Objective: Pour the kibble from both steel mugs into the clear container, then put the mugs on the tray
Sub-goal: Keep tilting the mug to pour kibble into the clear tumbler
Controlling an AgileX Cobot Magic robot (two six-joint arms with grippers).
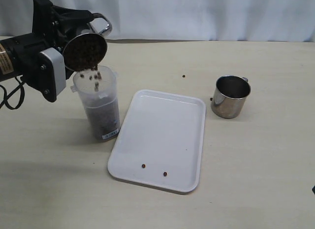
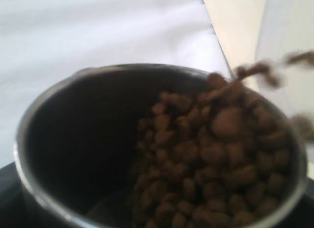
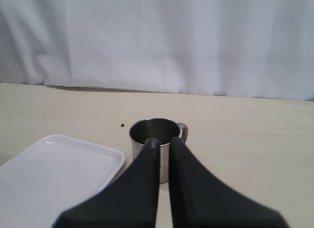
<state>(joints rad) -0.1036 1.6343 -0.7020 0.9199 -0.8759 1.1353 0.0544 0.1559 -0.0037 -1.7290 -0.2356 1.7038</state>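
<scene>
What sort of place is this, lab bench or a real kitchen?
Most likely a robotics lab bench, not a kitchen: a plain beige tabletop, a white curtain backdrop, and a robot arm tipping a steel mug of kibble into a clear container.

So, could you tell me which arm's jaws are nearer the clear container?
Left. The left jaws hold a tilted steel mug above the clear container, pouring kibble in; the right jaws sit shut facing the other mug, across the tray.

Even bright light, soft faint shadows, falling kibble (image 2: 257,70) motion-blurred close up
</scene>
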